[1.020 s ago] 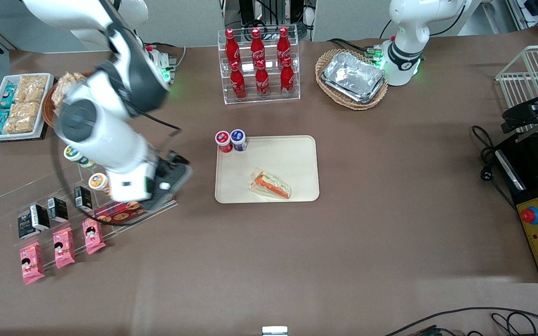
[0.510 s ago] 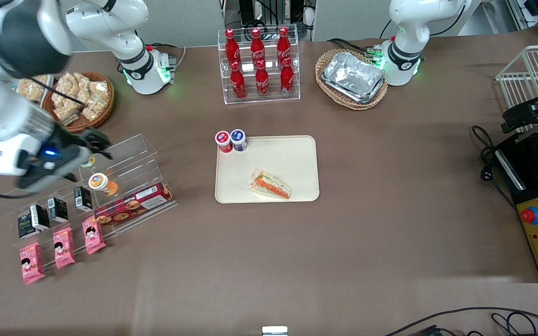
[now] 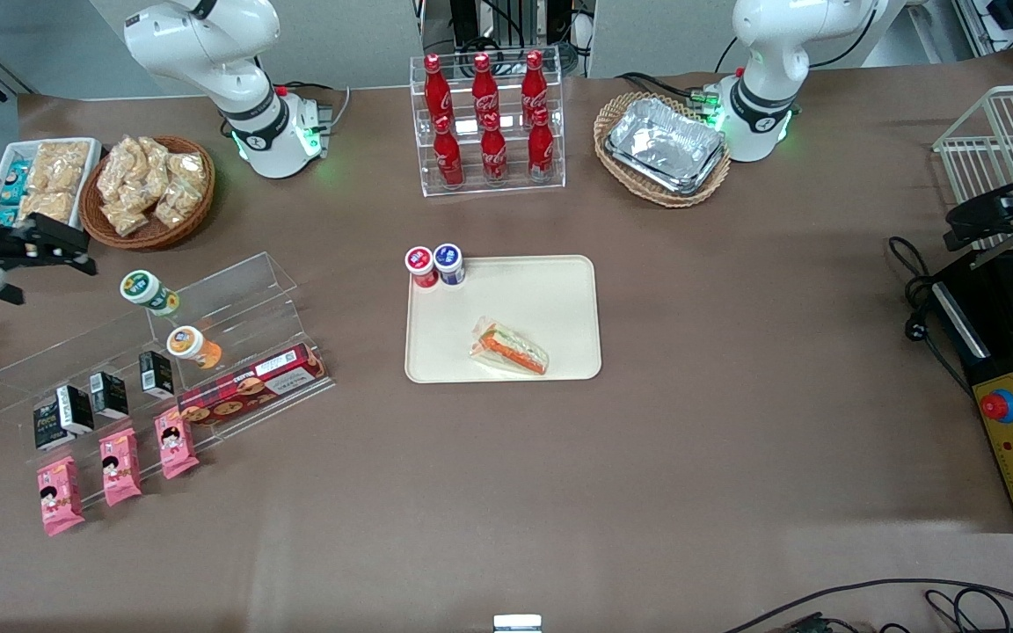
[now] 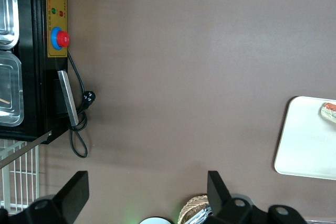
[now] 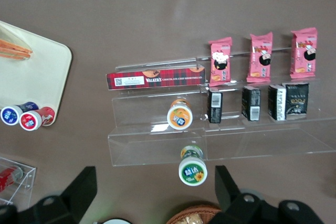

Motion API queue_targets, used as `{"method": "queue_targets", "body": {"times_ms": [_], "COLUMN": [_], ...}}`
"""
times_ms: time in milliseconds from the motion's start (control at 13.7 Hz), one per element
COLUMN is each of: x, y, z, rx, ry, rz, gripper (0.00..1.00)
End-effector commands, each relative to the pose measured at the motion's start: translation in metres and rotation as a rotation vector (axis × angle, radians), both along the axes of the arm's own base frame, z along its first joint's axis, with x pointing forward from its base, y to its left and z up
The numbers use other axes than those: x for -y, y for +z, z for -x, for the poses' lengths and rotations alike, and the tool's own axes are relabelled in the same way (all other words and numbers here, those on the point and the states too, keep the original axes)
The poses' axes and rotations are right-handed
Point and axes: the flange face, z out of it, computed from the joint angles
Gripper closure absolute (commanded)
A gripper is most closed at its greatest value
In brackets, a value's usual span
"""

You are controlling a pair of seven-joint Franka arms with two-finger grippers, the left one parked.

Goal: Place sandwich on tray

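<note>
Sandwich (image 3: 510,348) lies flat on tray (image 3: 550,290), in the part of the tray nearer the front camera, nothing touching it. Tray sits mid-surface (image 3: 559,475). Two small capped jars, red (image 3: 420,265) and blue (image 3: 448,262), stand side by side at the tray corner farther from the camera, toward the working arm's end.

Tool (image 3: 27,251) is at the working arm's end of the surface, well apart from tray and sandwich, up above the clear plastic shelf (image 3: 207,303) and near the wicker basket of snack packets (image 3: 148,189). Its fingers (image 5: 79,192) are spread wide, released, nothing between them; wrist view looks down on the shelf, the green-lidded cup (image 5: 192,170) and orange-lidded cup (image 5: 179,116).

Pink packets (image 3: 111,464) line the shelf edge nearest the camera. Rack of red bottles (image 3: 487,123) stands farther from the camera than the tray.
</note>
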Motion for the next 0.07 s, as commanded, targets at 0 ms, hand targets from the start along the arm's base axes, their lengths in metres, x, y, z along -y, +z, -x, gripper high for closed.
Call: {"method": "queue_targets", "body": {"times_ms": [0], "x": [0.0021], "y": [0.0093], "z": [0.0015], "rx": [-0.007], "ry": [-0.021], "rz": [0.0], "gripper": [0.0]}}
